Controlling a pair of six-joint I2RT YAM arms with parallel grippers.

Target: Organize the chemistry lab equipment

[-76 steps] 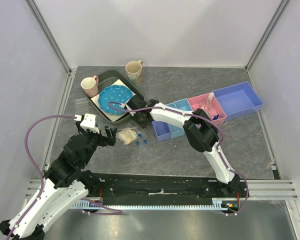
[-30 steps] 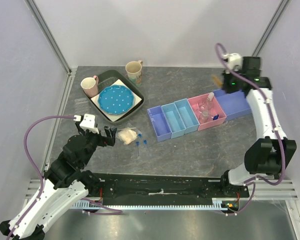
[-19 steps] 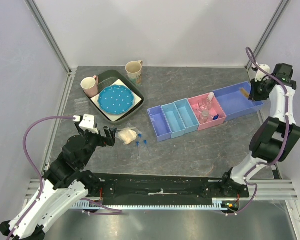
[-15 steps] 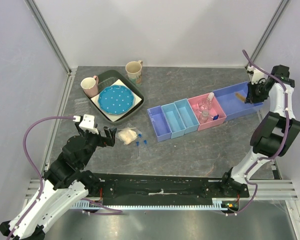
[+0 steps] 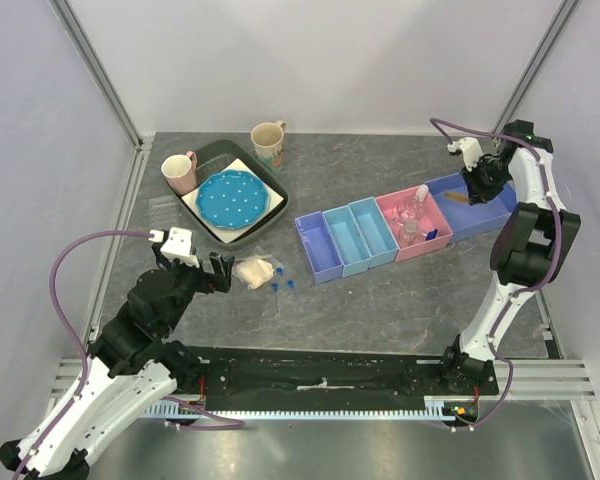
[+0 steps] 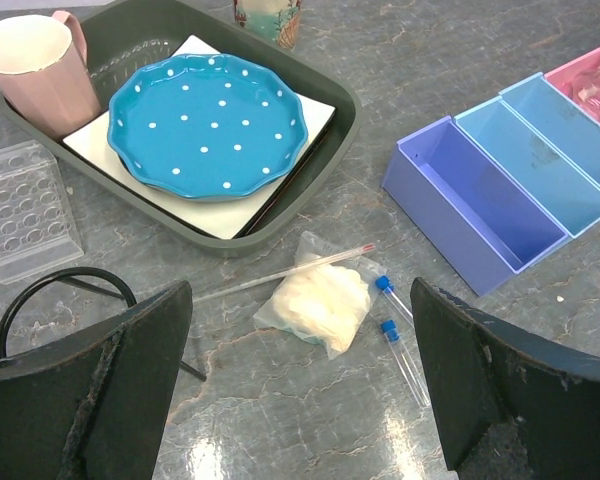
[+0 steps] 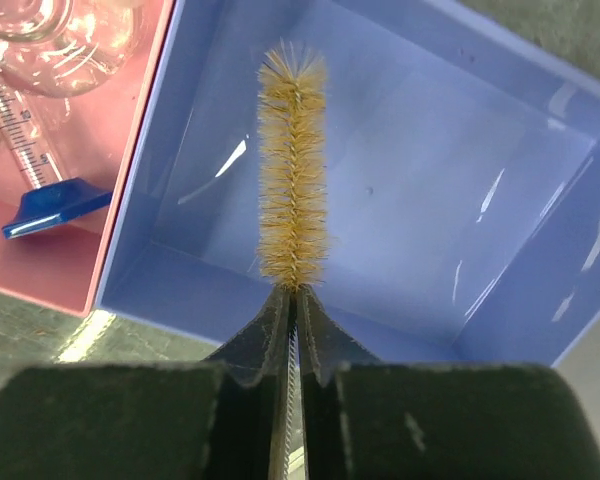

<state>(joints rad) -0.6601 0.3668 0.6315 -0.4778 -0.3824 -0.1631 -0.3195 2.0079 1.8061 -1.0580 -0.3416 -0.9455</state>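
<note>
Grey stone tabletop (image 5: 380, 300), busy. Right claw (image 7: 292, 300) pinched on brush (image 7: 292, 170) stem, bristles hanging over big blue bin (image 7: 430, 180). Left claw (image 6: 300, 385) spread wide above bag (image 6: 318, 300). Drop-off step, seemingly; next, let go fully, then lift clear.

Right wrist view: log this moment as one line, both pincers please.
right pincer: shut on amber brush, bristles over large blue bin | left pincer: open, empty, near whitish bag | brush: not yet released

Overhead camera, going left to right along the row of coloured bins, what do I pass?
Purple bin, light blue bin, second light blue bin, pink bin, large blue bin.
</note>
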